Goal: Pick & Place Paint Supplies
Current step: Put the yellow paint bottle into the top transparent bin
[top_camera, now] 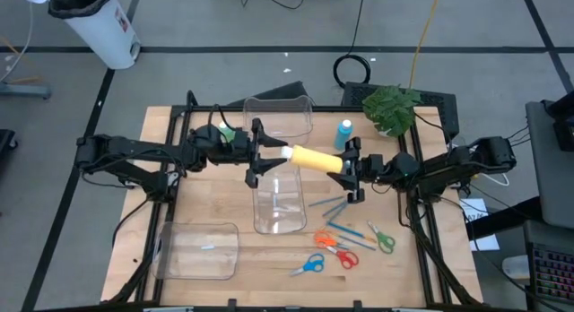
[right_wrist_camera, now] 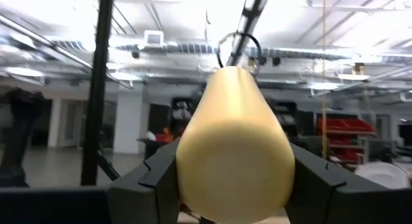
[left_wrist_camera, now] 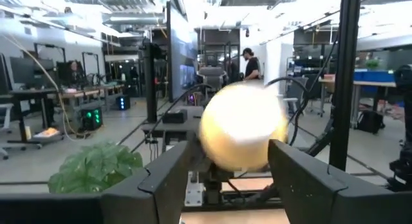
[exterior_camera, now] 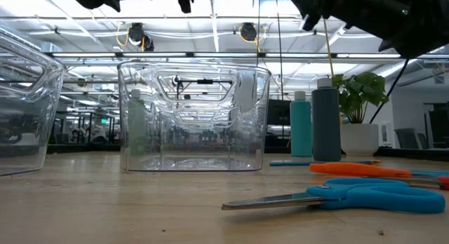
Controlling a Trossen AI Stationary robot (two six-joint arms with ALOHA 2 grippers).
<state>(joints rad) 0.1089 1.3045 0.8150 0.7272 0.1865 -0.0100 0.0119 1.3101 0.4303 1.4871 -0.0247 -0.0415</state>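
Above the middle of the table (top_camera: pixel 206 191), the yellow paint bottle (top_camera: pixel 314 159) hangs lying sideways between the 2 arms, over the clear tub (top_camera: pixel 276 197). The right gripper (top_camera: pixel 348 169) clamps its body, fingers pressed to both sides. The left gripper (top_camera: pixel 255 154) sits at the white-capped end (fingers spread, not touching the bottle). A light blue bottle (top_camera: pixel 344 134) stands near the plant (top_camera: pixel 391 108). Brushes (top_camera: pixel 328 204) and 4 pairs of scissors (top_camera: pixel 339 251) lie right of the tub.
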